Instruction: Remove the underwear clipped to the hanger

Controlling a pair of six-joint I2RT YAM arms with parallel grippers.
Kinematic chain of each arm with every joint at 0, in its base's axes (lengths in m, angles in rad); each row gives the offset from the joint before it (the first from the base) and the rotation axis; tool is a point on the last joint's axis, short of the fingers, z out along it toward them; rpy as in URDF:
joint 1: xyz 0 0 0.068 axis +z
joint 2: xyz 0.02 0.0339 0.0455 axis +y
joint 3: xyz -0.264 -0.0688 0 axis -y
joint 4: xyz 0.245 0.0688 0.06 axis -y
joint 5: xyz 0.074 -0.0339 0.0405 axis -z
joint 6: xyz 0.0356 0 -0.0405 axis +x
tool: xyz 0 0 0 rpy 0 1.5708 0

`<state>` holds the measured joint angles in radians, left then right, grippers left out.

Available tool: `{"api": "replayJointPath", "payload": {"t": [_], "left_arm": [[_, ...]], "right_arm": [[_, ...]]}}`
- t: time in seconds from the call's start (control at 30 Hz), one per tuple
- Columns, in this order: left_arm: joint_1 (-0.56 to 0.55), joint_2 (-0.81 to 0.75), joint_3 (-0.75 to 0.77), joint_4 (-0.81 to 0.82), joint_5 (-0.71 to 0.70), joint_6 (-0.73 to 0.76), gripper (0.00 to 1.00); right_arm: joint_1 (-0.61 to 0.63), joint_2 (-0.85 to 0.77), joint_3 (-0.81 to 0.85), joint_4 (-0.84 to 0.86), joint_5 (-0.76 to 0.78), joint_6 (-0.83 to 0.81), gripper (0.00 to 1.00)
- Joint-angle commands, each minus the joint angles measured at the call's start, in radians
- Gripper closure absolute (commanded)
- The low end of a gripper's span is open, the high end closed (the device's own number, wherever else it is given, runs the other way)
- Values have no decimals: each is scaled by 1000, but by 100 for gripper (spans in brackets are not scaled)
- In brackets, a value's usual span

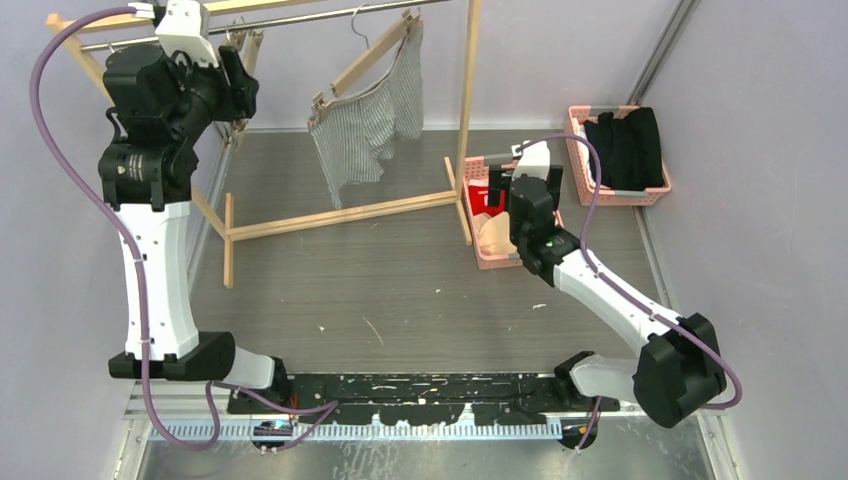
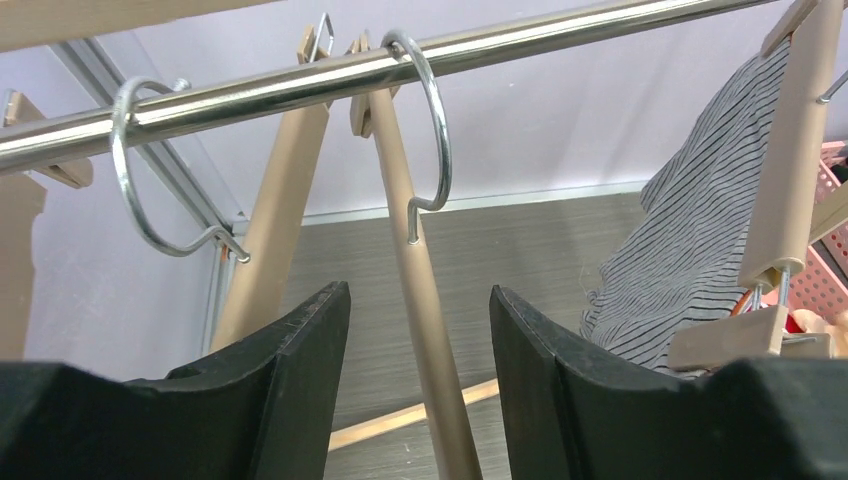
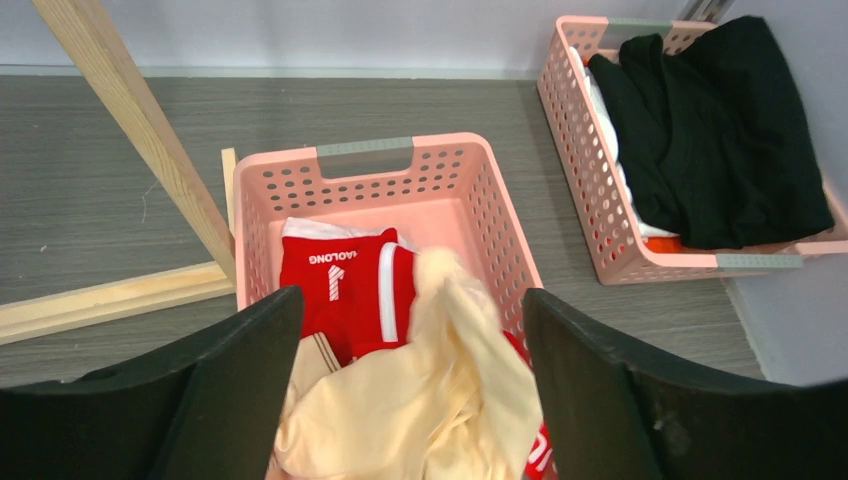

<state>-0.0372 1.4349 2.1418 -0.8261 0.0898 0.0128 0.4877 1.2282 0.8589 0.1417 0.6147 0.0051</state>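
The grey-and-white pinstriped shorts [image 1: 365, 125] hang clipped to a tilted wooden hanger [image 1: 362, 62] on the rack's metal rod [image 2: 400, 65]; they also show in the left wrist view [image 2: 700, 240]. My left gripper [image 2: 418, 290] is open up at the rod, its fingers either side of an empty wooden hanger's bar [image 2: 425, 330], not touching it. My right gripper [image 3: 412, 295] is open above a pink basket [image 3: 365, 160]. The cream-beige shorts [image 3: 430, 400] lie there in a heap over the red shorts [image 3: 350, 285], between my fingers and free of them.
A wooden rack frame [image 1: 465, 120] stands on the grey table, its base bars [image 1: 340, 215] running left of the basket. A second pink basket [image 3: 590, 200] at the right holds a black garment [image 3: 710, 130]. Several wire hooks [image 2: 150, 170] hang on the rod.
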Motion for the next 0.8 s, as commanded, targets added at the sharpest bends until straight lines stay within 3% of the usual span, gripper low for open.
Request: {"api": "replayJointPath", "payload": {"t": [0.0, 0.4, 0.53, 0.67, 0.77], "left_arm": [[5, -59, 2, 31, -21, 14, 44], [6, -96, 118, -48, -105, 64, 36], [5, -124, 61, 11, -61, 34, 42], [-7, -98, 82, 41, 90, -17, 52], [-146, 2, 209, -46, 45, 33, 54]], "right_arm": [[-4, -49, -4, 55, 3, 9, 9], [-5, -227, -49, 28, -74, 32, 11], [-5, -249, -58, 26, -97, 32, 11], [-4, -256, -62, 23, -103, 37, 13], [-3, -259, -64, 23, -111, 43, 14]]}}
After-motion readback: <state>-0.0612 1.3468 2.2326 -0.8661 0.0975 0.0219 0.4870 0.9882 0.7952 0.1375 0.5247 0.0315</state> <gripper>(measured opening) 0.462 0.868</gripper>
